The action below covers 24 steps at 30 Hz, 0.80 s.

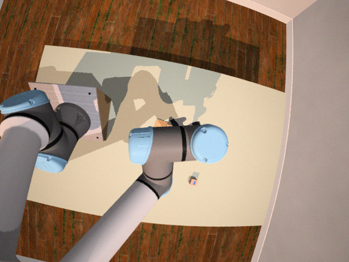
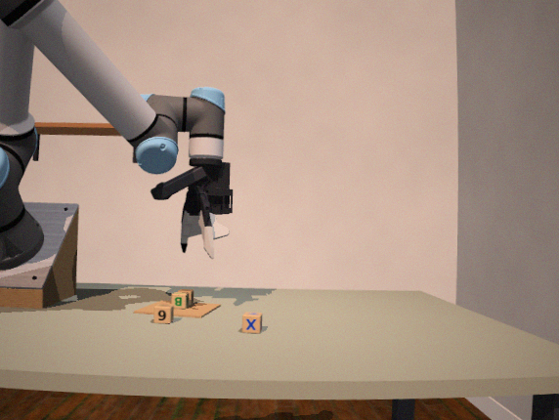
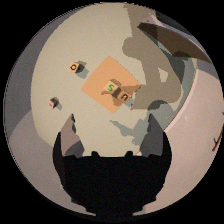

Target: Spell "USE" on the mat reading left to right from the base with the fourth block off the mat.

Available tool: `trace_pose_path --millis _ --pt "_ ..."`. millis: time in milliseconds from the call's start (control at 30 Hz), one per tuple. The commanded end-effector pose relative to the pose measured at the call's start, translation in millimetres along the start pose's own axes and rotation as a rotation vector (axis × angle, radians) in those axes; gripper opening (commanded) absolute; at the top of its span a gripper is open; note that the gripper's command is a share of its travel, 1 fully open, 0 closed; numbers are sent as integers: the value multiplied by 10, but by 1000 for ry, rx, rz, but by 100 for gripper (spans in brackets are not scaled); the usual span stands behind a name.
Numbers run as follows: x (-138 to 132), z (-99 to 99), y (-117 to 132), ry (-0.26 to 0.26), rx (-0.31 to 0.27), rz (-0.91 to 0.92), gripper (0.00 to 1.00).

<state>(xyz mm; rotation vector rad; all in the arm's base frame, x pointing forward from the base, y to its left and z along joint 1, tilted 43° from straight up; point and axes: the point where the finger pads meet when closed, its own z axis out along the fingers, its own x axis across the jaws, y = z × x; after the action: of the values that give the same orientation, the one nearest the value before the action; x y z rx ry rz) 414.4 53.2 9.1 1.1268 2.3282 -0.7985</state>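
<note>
The mat (image 2: 207,309) (image 3: 107,67) bears two blocks side by side. The S block (image 2: 180,301) (image 3: 111,88) has a green S on top; the U block (image 3: 124,97) (image 2: 190,296) lies close beside it, near the mat's edge, left of S from the base. The E block (image 1: 193,182) (image 2: 252,322) (image 3: 53,103), blue E on top and X on one side, is off the mat. The fourth block (image 2: 163,315) (image 3: 74,67), with a round O or Q on top, is also off it. My gripper (image 2: 197,252) (image 3: 111,114) is open and empty, high above the table.
The robot's pedestal (image 1: 102,114) (image 2: 61,273) stands on the table (image 1: 244,183) (image 2: 342,347) on the base side. The arm hides most of the mat and three blocks in the top view. A wall (image 1: 323,122) rises past the table's far end.
</note>
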Motion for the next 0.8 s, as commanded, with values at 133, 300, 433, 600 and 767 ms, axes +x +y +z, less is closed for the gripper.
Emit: trace_pose_path --millis 133,300,433,600,767 --pt "-99 -14 33 0 2 225 100" --pt "-133 -12 44 0 2 312 100" --pt "-174 -15 56 1 1 404 100" --pt "-219 -15 71 1 1 511 100" --pt "-265 -14 86 2 1 618 100"
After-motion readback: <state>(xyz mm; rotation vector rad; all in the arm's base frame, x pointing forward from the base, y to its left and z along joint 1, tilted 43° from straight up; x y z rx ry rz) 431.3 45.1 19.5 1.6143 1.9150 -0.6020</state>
